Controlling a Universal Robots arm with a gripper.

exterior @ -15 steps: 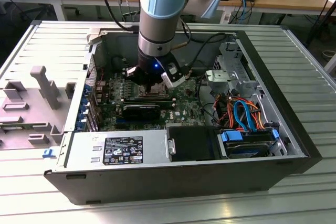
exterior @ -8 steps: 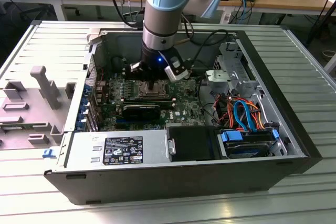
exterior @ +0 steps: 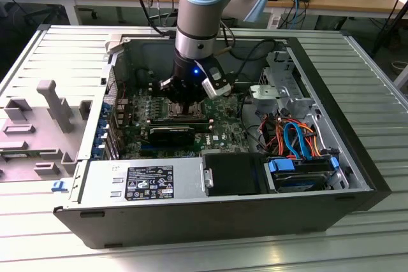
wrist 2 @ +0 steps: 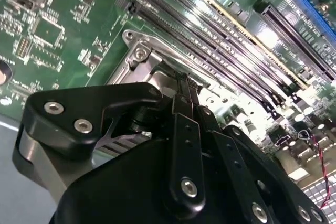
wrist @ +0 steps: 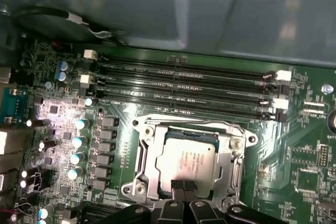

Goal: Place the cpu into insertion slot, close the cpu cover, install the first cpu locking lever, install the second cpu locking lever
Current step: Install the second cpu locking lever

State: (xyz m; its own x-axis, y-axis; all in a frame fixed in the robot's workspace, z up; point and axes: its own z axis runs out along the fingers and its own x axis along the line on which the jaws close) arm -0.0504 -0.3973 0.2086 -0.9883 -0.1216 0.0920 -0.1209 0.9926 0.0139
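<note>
The flat square silver-grey cpu (wrist: pixel 190 157) lies level in the metal-rimmed insertion slot (wrist: pixel 144 150), lower centre of the first wrist view, framed by the grey cpu cover (wrist: pixel 231 163). The black claw (wrist: pixel 183 186), fingertips pressed together, touches its near edge.

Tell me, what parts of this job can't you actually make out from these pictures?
- Exterior view: the insertion slot is hidden behind the gripper and arm.
- First wrist view: the near edge of the cpu and the cpu cover is blocked by the fingertips.
- Second wrist view: most of the socket frame lies behind the gripper body.
- Locking levers: too thin to tell whether latched.
</note>
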